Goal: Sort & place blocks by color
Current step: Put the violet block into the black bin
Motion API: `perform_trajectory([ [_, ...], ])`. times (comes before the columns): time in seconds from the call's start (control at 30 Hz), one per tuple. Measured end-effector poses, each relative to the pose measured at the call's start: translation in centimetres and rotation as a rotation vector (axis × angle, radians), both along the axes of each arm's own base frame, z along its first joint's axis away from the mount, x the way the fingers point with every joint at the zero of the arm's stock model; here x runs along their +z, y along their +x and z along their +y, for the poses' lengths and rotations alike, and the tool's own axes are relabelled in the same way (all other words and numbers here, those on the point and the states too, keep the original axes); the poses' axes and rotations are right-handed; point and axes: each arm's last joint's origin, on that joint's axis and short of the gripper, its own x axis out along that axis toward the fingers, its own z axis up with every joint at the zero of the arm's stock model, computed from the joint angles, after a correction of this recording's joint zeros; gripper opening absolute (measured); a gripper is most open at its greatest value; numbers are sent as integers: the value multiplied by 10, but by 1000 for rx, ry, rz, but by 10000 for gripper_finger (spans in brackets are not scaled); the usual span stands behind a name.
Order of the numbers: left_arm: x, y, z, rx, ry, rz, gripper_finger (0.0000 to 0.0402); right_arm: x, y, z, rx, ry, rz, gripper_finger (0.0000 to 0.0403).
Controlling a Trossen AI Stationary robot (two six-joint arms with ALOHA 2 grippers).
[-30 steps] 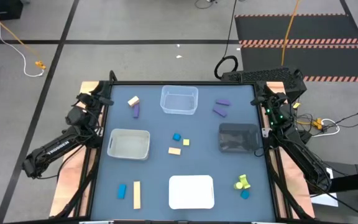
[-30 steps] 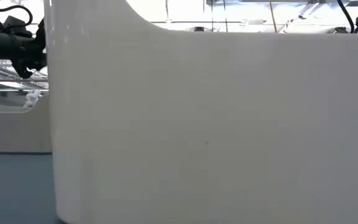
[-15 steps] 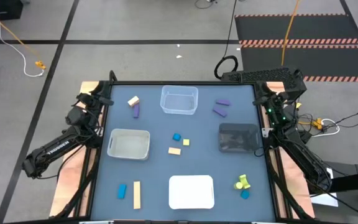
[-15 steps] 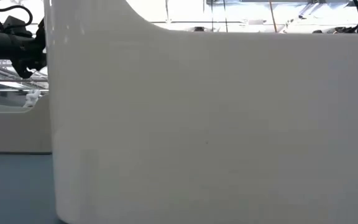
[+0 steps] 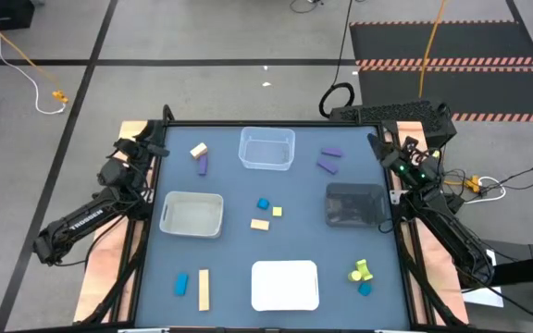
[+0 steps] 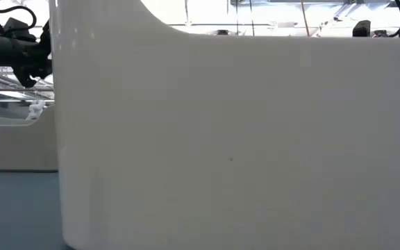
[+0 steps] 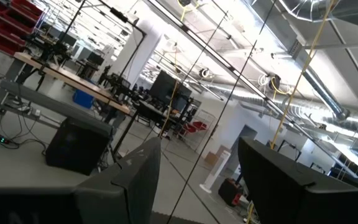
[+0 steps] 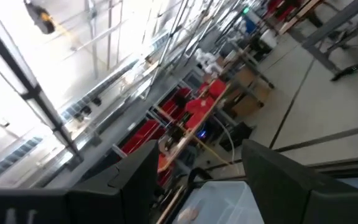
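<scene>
Small blocks lie on the blue-grey table top. A tan block (image 5: 198, 150) and a purple block (image 5: 203, 165) are at the far left. Two purple blocks (image 5: 329, 159) are at the far right. A blue (image 5: 263, 203), a yellow (image 5: 277, 211) and a tan block (image 5: 260, 224) lie mid-table. A blue block (image 5: 181, 283) and a tan bar (image 5: 204, 289) are near left. Yellow-green blocks (image 5: 359, 271) and a blue block (image 5: 365, 289) are near right. My left gripper (image 5: 155, 148) (image 7: 197, 186) is open and empty at the far left edge. My right gripper (image 5: 378, 146) (image 8: 197, 186) is open and empty at the far right edge.
A clear bin (image 5: 266, 149) stands at the far middle and also shows in the right wrist view (image 8: 219, 199). A pale grey bin (image 5: 192, 214) is at the left and a dark bin (image 5: 354, 204) at the right. A white tray (image 5: 285, 284) at the near middle fills the low view (image 6: 228, 139).
My right gripper has swung a little from the table's right edge toward the table's left, in over the far right corner. A dark part of its arm has come into the low view at the top right. Nothing else has moved.
</scene>
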Motion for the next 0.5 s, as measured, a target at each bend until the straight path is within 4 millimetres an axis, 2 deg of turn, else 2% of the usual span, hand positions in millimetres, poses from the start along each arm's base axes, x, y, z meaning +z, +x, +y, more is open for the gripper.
perform_trajectory([
  [0.37, 0, 0, 0, 0, 0, 0, 216, 17, -3, 5, -25, -223, -45, 222],
  [0.5, 0, 0, 0, 0, 0, 0, 216, 17, -2, 4, -41, -252, 8, 222],
])
